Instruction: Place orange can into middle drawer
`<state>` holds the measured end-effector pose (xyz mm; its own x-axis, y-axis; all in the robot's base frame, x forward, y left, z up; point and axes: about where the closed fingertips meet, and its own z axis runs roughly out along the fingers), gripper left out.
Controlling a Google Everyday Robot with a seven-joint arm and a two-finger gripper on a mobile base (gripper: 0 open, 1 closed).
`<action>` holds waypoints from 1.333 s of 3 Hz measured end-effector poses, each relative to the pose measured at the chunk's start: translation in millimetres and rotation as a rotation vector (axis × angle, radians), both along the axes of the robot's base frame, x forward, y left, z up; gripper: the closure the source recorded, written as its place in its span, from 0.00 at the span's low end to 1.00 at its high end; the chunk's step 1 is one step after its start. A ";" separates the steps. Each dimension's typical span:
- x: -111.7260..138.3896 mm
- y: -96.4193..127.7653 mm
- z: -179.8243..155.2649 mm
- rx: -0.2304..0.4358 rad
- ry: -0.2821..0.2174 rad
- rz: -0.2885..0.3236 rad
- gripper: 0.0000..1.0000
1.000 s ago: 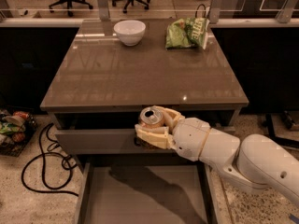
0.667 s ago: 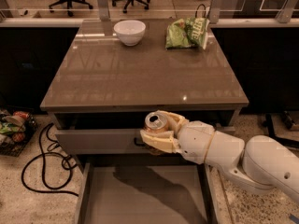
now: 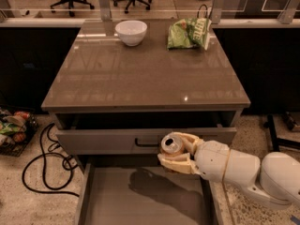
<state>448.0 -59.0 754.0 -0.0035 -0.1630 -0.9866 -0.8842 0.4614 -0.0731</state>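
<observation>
Gripper (image 3: 173, 150) was clamped on the orange can (image 3: 171, 144), held just below the counter (image 3: 140, 74) front edge, right of centre, above the open middle drawer (image 3: 117, 205).

On the cabinet top (image 3: 140, 78) the bowl (image 3: 131, 32) stands near the far edge, left of the middle, and the bag (image 3: 190, 32) lies to its right. Under the top, the upper drawer (image 3: 103, 140) is pulled out a little; below it the middle drawer (image 3: 112, 205) is pulled out much further. The gripper (image 3: 171, 149) reaches in from the right, above the far right part of the middle drawer and before the upper drawer's front, with the can (image 3: 171, 144) clasped between its fingers. Cables (image 3: 42, 168) lie on the floor, left of the cabinet.
</observation>
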 end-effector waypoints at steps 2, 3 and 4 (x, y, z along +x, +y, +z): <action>-35.9 26.8 -78.2 -0.025 -0.008 0.007 1.00; -12.9 34.1 -101.3 -0.028 -0.009 0.014 1.00; 22.3 48.4 -149.1 -0.050 -0.004 0.024 1.00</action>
